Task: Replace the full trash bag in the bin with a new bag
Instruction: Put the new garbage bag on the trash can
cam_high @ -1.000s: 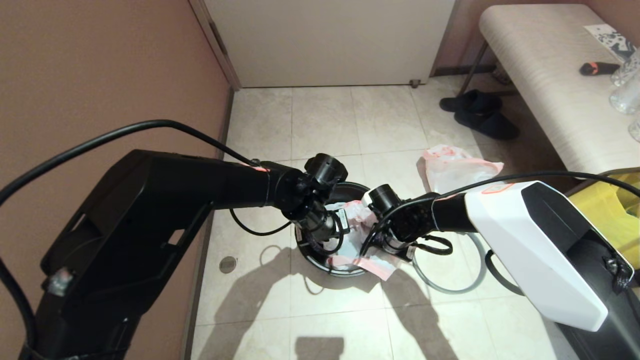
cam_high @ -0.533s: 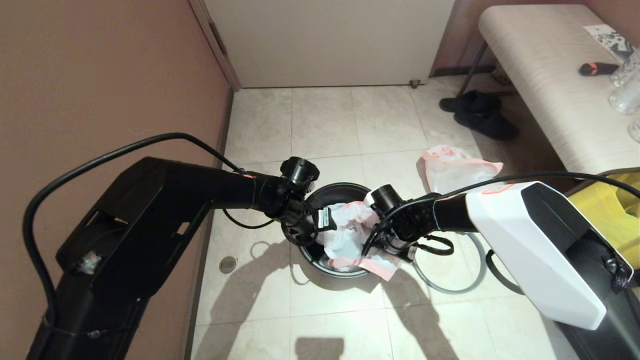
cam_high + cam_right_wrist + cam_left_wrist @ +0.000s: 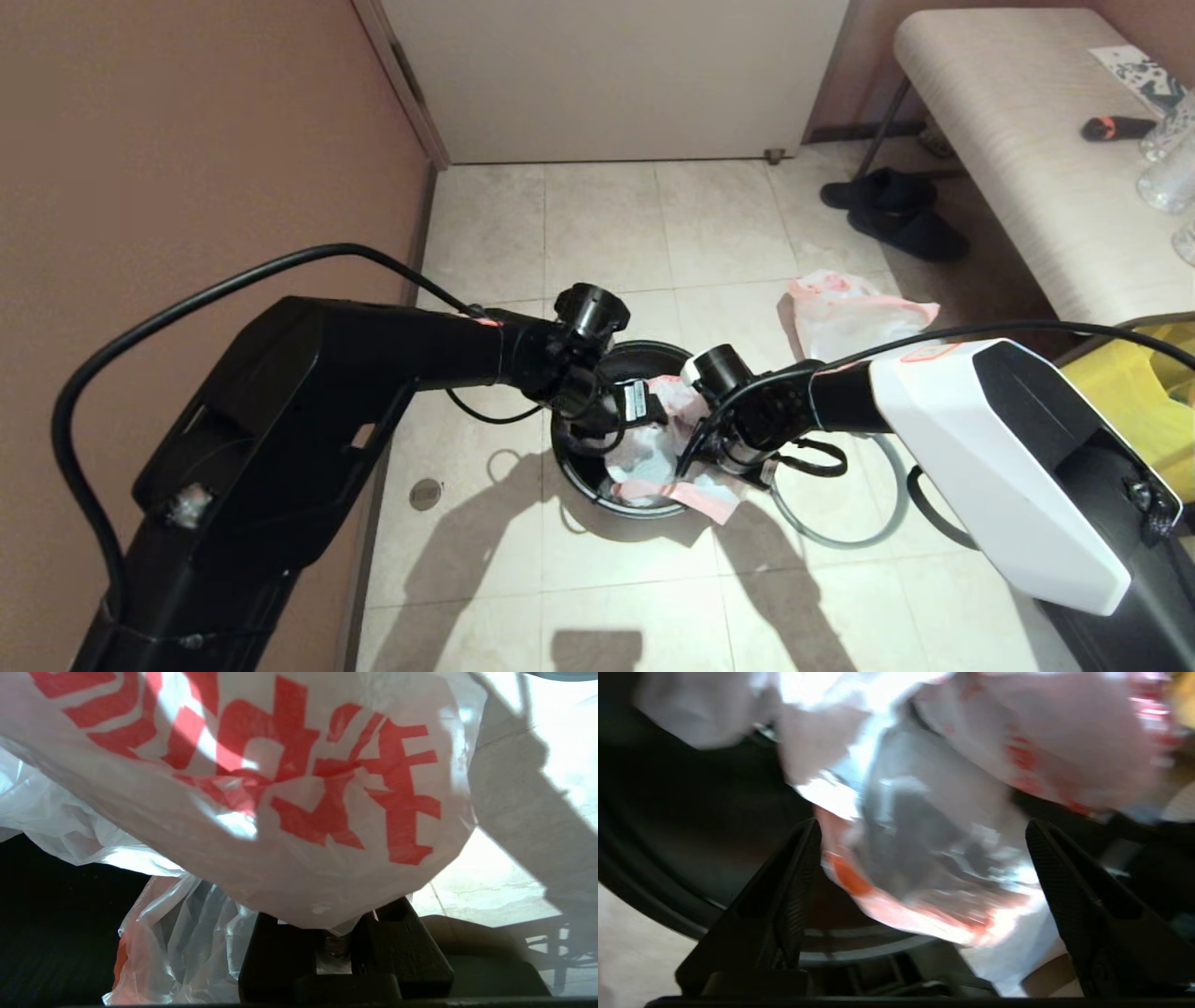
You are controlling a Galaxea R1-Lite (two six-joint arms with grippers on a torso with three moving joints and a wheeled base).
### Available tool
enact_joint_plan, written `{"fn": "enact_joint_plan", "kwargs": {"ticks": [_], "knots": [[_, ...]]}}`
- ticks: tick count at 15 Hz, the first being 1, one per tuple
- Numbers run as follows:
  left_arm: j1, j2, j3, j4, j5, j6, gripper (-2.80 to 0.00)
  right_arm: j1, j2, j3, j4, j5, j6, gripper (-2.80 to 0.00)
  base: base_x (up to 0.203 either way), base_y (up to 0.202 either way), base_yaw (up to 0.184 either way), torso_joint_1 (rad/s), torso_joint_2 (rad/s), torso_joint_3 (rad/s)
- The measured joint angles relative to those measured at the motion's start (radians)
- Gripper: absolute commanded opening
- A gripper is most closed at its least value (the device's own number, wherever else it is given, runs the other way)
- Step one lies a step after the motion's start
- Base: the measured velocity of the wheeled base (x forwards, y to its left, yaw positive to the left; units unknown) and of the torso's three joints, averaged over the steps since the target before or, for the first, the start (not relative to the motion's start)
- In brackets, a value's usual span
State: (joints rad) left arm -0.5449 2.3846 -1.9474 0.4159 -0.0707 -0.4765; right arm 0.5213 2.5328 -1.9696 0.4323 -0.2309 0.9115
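bin (image 3: 581, 467) rim, new bag (image 3: 653, 457) draped, floor (image 3: 607, 224)

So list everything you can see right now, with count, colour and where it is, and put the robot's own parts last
bin: one, black, on the floor tiles between the two arms
new bag: one, white with pink-red band, hanging into the bin and over its near rim
hoop: one, grey, flat on the floor right of the bin
other bag: one, white and pink, on the floor behind the bin
yellow bag: one, far right edge
slippers: a dark pair, by the bench
bench: one, beige, upper right
left gripper: black, jaws open, over the bin
right gripper: black, jaws shut on the new bag
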Motion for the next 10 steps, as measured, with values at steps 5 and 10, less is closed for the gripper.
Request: {"fn": "enact_joint_plan", "kwargs": {"ticks": [5,10], "knots": [[-0.047,-0.02,-0.001,0.102,0.014,-0.066,0.0,-0.007,0.01,0.0,-0.013,-0.002,0.0,-2.8,0.0,0.0,0.0,0.0,0.0,0.0],[-0.061,-0.016,-0.002,0.219,0.021,-0.198,0.0,-0.006,0.016,0.0,-0.016,0.0,0.004,-2.8,0.0,0.0,0.0,0.0,0.0,0.0]]}}
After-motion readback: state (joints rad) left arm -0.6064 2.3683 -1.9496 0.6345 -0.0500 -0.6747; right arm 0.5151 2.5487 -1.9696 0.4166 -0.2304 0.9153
